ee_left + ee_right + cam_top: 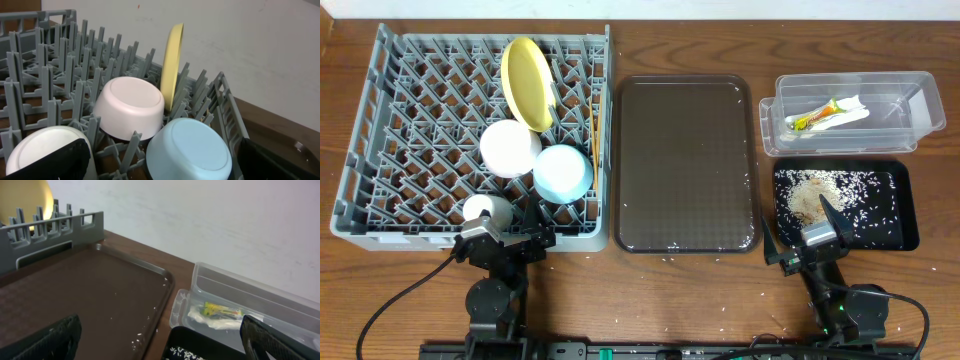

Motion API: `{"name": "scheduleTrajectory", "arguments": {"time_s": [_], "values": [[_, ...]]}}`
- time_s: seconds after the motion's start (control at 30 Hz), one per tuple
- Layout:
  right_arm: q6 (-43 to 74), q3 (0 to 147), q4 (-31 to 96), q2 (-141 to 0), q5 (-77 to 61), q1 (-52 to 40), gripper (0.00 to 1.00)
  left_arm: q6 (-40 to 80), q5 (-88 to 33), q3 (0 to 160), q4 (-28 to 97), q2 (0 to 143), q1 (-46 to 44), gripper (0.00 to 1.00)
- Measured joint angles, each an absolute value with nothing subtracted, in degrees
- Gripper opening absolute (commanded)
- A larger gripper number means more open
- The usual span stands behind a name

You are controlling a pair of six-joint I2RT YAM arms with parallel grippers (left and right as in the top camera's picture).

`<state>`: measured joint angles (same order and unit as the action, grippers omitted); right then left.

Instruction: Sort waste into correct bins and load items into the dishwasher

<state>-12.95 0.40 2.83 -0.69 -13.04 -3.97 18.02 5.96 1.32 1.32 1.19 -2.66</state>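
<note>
The grey dish rack [358, 130] holds the yellow plate [527, 82] upright, the white bowl [510, 148] and the light blue bowl [564, 173] upside down, the small white cup [488, 210] and the chopsticks [594, 135]. The clear tub [910, 100] holds the snack wrapper [817, 116] and the white paper strip [850, 113]. The black tray [905, 215] holds rice grains [820, 193]. My left gripper [510, 237] is open and empty at the rack's front edge, beside the cup [42, 147] and the blue bowl [192, 150]. My right gripper [800, 232] is open and empty over the black tray's front left corner.
The dark brown serving tray [685, 160] lies between the rack and the bins, with a few stray grains [672, 246] along its front edge. More grains are scattered on the wooden table in front of it. In the right wrist view the tub [235, 292] shows to the right of the brown tray [90, 290].
</note>
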Motion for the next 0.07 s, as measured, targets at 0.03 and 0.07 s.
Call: {"name": "scheduleTrajectory", "arguments": {"time_s": [0.03, 0.07], "values": [[-13.0, 0.4, 2.8, -0.7, -13.0, -4.0, 0.99, 18.0, 6.0, 1.3, 1.3, 1.2, -2.7, 0.95], [-13.0, 0.4, 2.8, -0.7, -13.0, -4.0, 0.99, 18.0, 6.0, 1.3, 1.3, 1.2, -2.7, 0.95]]}}
